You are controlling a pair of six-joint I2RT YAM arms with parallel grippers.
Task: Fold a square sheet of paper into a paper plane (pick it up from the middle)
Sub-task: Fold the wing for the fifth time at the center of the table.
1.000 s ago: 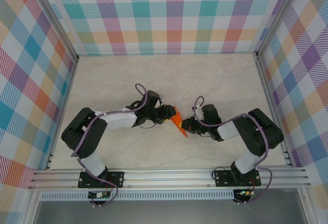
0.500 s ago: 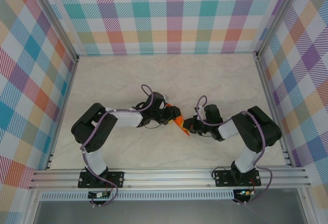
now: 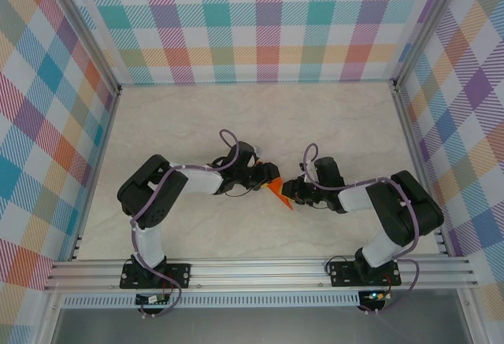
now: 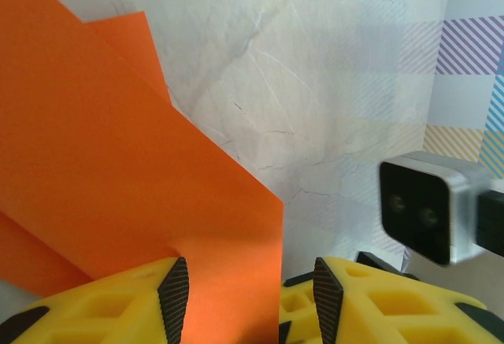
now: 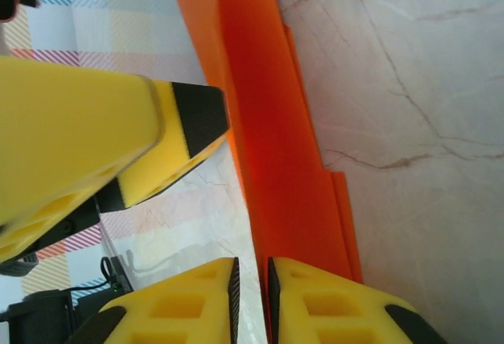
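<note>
**Orange paper (image 3: 277, 193) between both grippers at mid-table**

The folded, creased sheet sits on the pale marble table (image 3: 339, 116), between the two wrists. The left gripper (image 4: 244, 281) has its fingers spread. The paper lies across the left finger and into the gap, and its edge stops short of the right finger. The right gripper (image 5: 252, 273) has its fingers nearly together, leaving a narrow slit that the sheet's long edge runs into. Whether they pinch it cannot be told.
</note>
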